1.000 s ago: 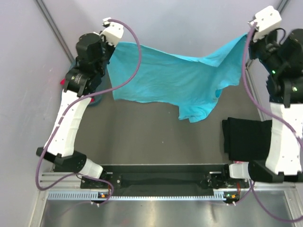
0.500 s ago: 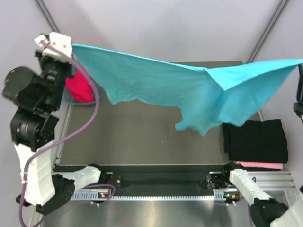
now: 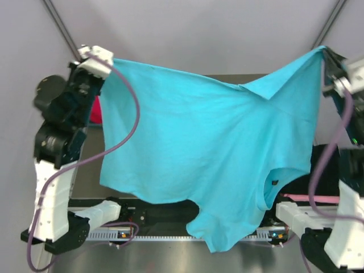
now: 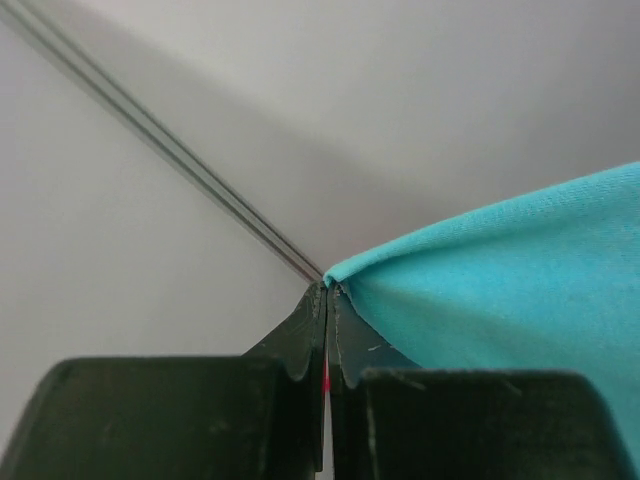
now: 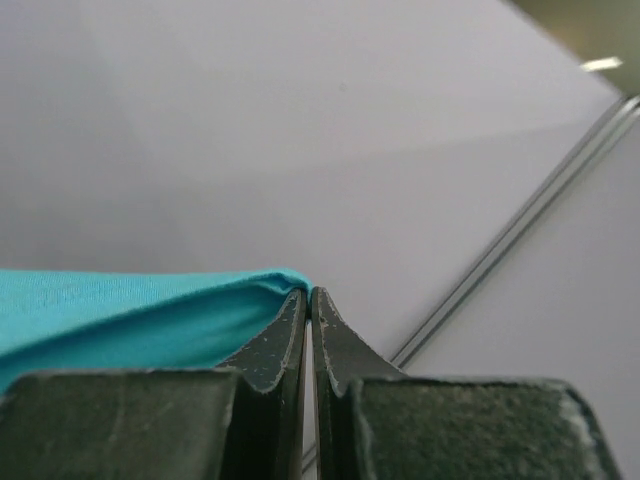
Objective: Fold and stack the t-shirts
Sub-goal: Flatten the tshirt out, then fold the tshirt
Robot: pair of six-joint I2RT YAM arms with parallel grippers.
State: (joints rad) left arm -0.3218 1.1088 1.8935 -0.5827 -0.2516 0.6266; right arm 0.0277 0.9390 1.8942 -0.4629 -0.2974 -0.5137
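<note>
Hanging in the air between the two raised arms, the turquoise t-shirt [image 3: 199,148] now spreads as one broad sheet, where a second ago it hung in a narrower bunch along the far edge of the bench [image 3: 84,173]. Half a second ago it was stretched wide. Since then it has swung towards the near edge, and its lower part drapes down over the arm bases. The neck opening shows low on the right side, so the arms probably hold it along one side. In my judgement the flick has opened the cloth out, and it looks ready to be laid flat for folding.

The left gripper [image 4: 327,290] is pressed together on one top corner of the cloth, over the far-left corner of the bench. The right gripper [image 5: 308,292] is likewise pinched tight on the opposite corner, over the far-right side. No gap shows between either pair of jaws.

The red t-shirt [image 3: 94,111] peeks out behind the left arm. A strip of the pink t-shirt [image 3: 310,197] shows at the near-right corner.
</note>
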